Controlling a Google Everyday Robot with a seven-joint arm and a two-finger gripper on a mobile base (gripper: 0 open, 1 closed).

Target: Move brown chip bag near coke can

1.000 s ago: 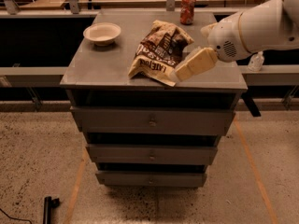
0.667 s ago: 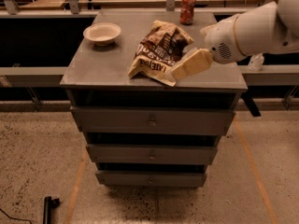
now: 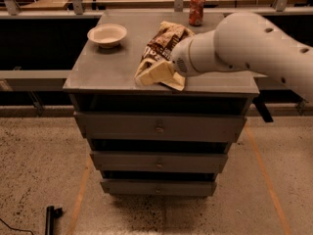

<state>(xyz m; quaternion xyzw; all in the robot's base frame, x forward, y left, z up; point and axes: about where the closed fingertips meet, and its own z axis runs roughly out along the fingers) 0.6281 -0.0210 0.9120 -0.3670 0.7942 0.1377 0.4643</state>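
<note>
Cream claw [image 3: 155, 75] low on near end of crinkled dark-brown chip bag [image 3: 163, 39], presumably to grab it, grip state can't tell; small red coke can [image 3: 197, 10] at far edge of grey table [image 3: 110, 66]

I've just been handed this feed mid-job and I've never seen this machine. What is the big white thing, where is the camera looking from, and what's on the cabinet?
The big white shape is the robot's single arm, reaching in from the right of the picture. Its cream-coloured end is the gripper, down at the near end of the brown chip bag. Whether it is open or has hold of the bag can't be told. There is only this one view, looking down at the front of a grey drawer cabinet. Where the camera is mounted is not known. On top are the bag in the middle, a pale bowl at the back left, and a red coke can standing upright at the back, apart from the bag.
</note>
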